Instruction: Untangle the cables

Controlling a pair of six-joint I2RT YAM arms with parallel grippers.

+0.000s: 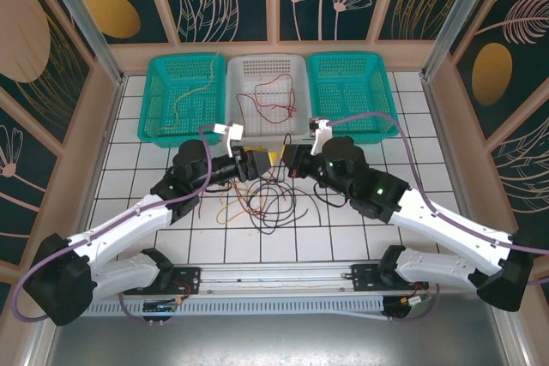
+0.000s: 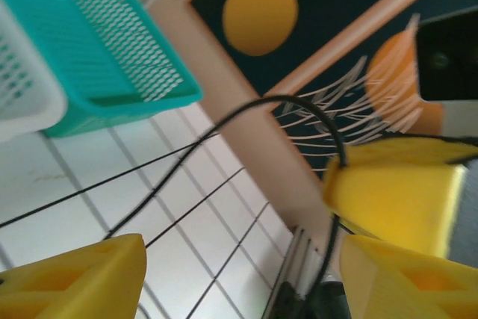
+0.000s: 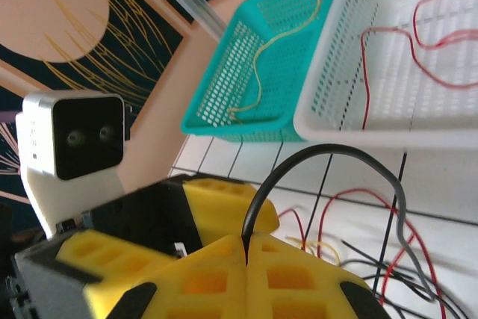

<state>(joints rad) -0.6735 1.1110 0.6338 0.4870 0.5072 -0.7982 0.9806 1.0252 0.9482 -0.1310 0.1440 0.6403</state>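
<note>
CONDITION: the right gripper is clamped on the black cable, its pads pressed together with the wire pinched at their seam; the left gripper stands with jaws apart, and the same wire arches across the gap without being pinched; both meet over the middle of the table; the tangle lies just at 6 o'clock of them.

HAZARDS (judged):
- The black cable runs down into the tangle; a pull toward 12 o'clock would likely lift the whole knot rather than one strand; cause: loops crossing each other.
- The wire is thin and held only at the pad seam; under tension it may slide out.
- The two grippers sit almost touching; if the left gripper closes off-line, it may catch the other's pad instead of the wire.
- The free arch may hook over a finger as the arms separate.

COUNT:
- Grippers: two.
- Baskets: three, in a row at 12 o'clock; the left teal basket at 11, the white basket at 12, the right teal basket at 1.
- Sorted wires: one yellow cable in the left teal basket; one red cable, as far as can be told, in the white basket.
- Held wires: one.
- Strands in the tangle: red, yellow and black; the number cannot be told.
</note>
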